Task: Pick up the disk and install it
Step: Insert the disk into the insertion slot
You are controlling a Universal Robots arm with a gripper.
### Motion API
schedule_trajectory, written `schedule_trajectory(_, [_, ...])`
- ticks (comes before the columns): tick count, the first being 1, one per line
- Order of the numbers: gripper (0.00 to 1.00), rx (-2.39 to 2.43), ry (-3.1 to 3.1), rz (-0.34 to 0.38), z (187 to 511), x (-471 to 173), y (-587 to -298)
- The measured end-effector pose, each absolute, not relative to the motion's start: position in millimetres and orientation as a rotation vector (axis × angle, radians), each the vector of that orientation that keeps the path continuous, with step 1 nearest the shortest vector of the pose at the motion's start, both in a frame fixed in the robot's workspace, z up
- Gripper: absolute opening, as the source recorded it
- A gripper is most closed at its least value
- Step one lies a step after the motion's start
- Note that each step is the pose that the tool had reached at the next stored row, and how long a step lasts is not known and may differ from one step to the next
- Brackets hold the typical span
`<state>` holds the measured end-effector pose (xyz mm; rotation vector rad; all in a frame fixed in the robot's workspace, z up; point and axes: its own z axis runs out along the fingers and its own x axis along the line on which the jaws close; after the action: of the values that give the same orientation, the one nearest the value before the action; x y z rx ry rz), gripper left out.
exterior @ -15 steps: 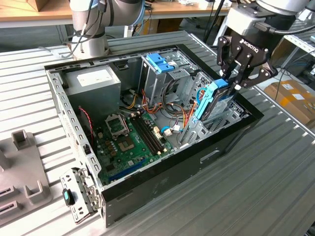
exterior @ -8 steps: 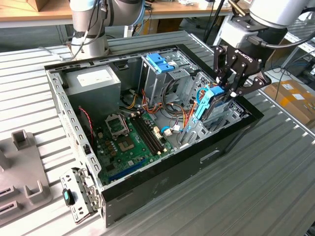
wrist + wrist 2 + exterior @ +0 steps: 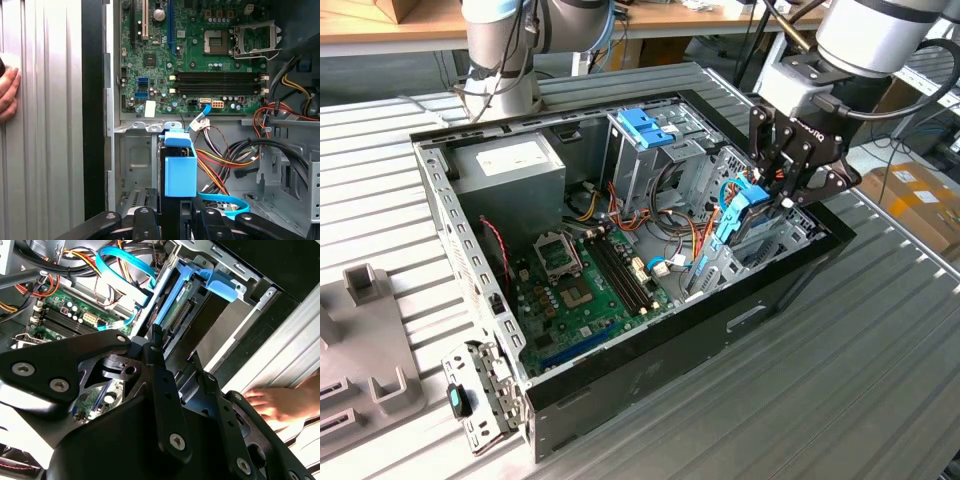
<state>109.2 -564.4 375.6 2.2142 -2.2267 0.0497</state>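
The disk [image 3: 744, 220] is a flat grey drive in light-blue rails, standing on edge and partly sunk into the drive bay at the front corner of the open computer case [image 3: 650, 370], on the exterior view's right. My gripper [image 3: 772, 192] comes down on it from above and is shut on the disk. In the first wrist view the blue rail end of the disk [image 3: 180, 172] rises between my black fingers [image 3: 144, 220]. The second wrist view shows the disk [image 3: 176, 307] edge-on, its connector side facing the motherboard.
Motherboard [image 3: 585, 285], power supply [image 3: 510, 165] and a drive cage with a blue latch [image 3: 646, 126] fill the case. Loose cables [image 3: 225, 165] lie beside the bay. A person's hand [image 3: 280, 402] rests on the ribbed table outside the case. Grey fixtures [image 3: 365, 340] sit at the exterior view's left.
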Motion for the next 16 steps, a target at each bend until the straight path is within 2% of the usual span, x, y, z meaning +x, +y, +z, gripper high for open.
schedule_trajectory(5, [0.36,2.214,-2.226,0.051,376,109,-564])
schedule_trajectory(6, [0.43,2.214,-2.226,0.05,376,109,-564])
schedule_trajectory(10, [0.43,2.214,-2.226,0.051,375,109,-564])
schedule_trajectory(16, [0.43,2.214,-2.226,0.051,358,109,-564])
